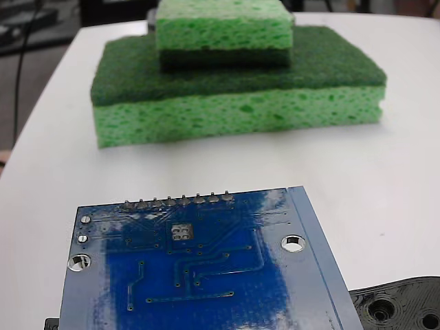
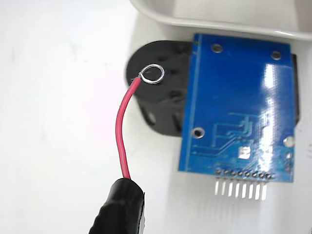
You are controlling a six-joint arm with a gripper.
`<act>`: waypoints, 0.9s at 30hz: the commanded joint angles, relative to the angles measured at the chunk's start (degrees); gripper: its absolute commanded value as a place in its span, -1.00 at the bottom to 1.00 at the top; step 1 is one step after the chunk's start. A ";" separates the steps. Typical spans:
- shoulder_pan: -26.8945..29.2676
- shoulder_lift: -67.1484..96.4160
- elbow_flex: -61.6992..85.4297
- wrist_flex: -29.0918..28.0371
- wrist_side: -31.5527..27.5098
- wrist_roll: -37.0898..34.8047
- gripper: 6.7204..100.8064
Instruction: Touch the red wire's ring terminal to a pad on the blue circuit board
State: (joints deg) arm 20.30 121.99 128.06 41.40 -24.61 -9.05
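In the wrist view the red wire (image 2: pixel 121 131) rises out of its thick black sleeve (image 2: pixel 119 209) at the bottom edge and curves up to the silver ring terminal (image 2: pixel 152 74). The ring lies over the black plastic part, left of the blue circuit board (image 2: pixel 239 102) and well apart from the row of pads (image 2: pixel 243 173) along the board's lower edge. The fixed view shows the blue circuit board (image 1: pixel 206 268) close up with its pads (image 1: pixel 177 201) along the far edge; no wire appears there. No gripper fingers show in either view.
A black plastic part with round holes (image 2: pixel 156 102) lies under the board, seen also as the black plastic part (image 1: pixel 402 302). Metal pins (image 2: pixel 241 187) stick out below the pads. Stacked green sponges (image 1: pixel 234 75) stand behind the board. A white rim (image 2: pixel 214 22) crosses the top.
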 commanded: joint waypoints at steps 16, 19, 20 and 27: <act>-12.30 44.65 37.71 -0.79 15.56 10.99 0.99; -14.41 51.68 39.99 2.02 17.84 11.25 0.99; -15.03 53.00 40.43 2.72 18.63 11.34 0.99; -15.21 53.00 41.75 3.25 19.78 10.90 0.99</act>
State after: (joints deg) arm 5.10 174.90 170.07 44.74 -5.01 1.85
